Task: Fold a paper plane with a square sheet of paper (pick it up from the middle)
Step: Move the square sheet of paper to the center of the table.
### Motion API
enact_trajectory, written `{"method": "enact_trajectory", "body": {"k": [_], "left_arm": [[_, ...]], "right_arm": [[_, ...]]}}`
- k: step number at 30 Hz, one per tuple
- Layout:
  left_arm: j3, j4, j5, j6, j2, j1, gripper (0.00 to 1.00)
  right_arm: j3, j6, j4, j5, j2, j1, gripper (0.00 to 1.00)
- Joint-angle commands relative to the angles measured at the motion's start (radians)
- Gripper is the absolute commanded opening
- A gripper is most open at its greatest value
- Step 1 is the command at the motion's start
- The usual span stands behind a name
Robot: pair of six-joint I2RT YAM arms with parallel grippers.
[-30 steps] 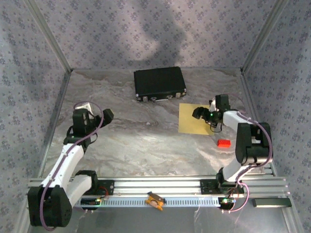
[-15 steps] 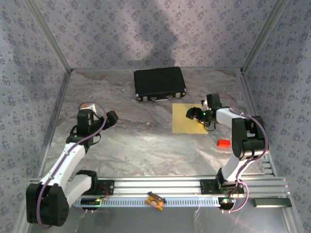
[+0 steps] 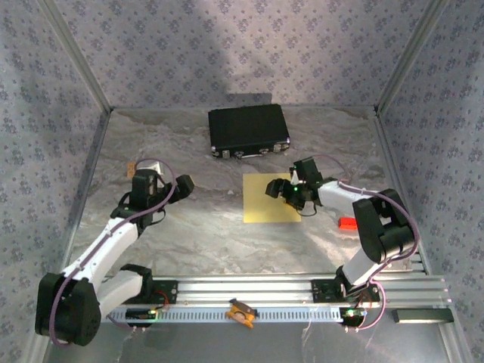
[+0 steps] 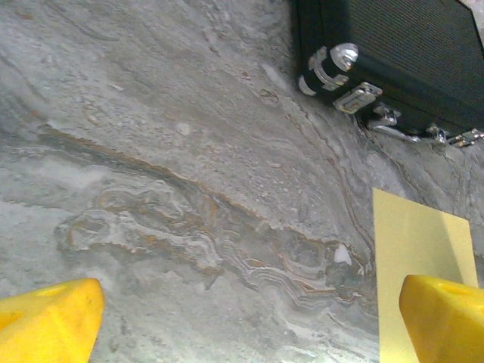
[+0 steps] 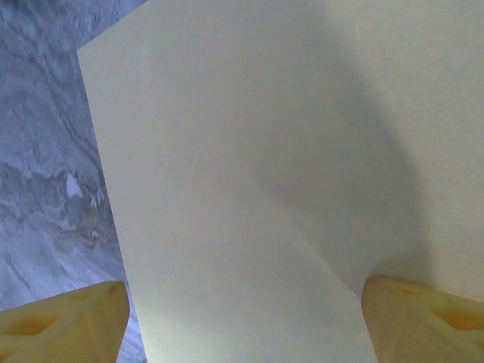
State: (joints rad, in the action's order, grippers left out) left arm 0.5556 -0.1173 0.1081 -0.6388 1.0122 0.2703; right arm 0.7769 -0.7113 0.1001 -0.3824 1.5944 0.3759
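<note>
The yellow sheet [image 3: 261, 203] has slid across the table [image 3: 189, 234]. A second ago it lay off the black case's [image 3: 248, 130] right corner; now it sits just in front of that case, near the middle. The right gripper [image 3: 281, 189] has travelled with it and hangs over its upper right part, fingers spread wide and pinching nothing. I'd guess it dragged the sheet inward so both arms can reach it.

The left gripper [image 3: 184, 185] has also come closer to the case's front left side, jaws fully apart, well short of the paper.

The sheet is flat and unfolded, so the folding hasn't started. I can't tell whether the right fingertips actually press on the paper. Its corner under that gripper is covered. From the right wrist, a slanting line crosses the sheet, and it could be shadow or crease.
</note>
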Motion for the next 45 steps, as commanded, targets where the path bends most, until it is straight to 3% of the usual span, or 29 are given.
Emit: {"method": "enact_trajectory", "body": {"k": [1,11,20,34,38,45], "left_arm": [[0.055,0.002,-0.035,-0.009,0.024,0.043,1.0],[0.069,-0.008,-0.075,-0.014,0.072,0.107,1.0],[0.069,0.016,-0.015,0.0,0.071,0.109,1.0],[0.099,0.029,0.023,-0.033,0.15,0.134,0.97],[0.126,0.01,0.027,-0.039,0.187,0.15,0.95],[0.219,-0.047,0.027,-0.051,0.302,0.221,0.92]], "right_arm": [[0.028,0.02,0.098,0.015,-0.03,-0.004,0.83],[0.093,0.159,0.169,-0.076,0.091,-0.044,0.81],[-0.004,-0.092,0.069,-0.015,0.065,0.031,0.79],[0.015,-0.258,-0.02,-0.037,0.067,0.189,0.77],[-0.017,-0.355,-0.103,-0.061,0.058,0.204,0.77],[-0.051,-0.353,-0.142,-0.025,-0.075,0.183,0.77]]}}
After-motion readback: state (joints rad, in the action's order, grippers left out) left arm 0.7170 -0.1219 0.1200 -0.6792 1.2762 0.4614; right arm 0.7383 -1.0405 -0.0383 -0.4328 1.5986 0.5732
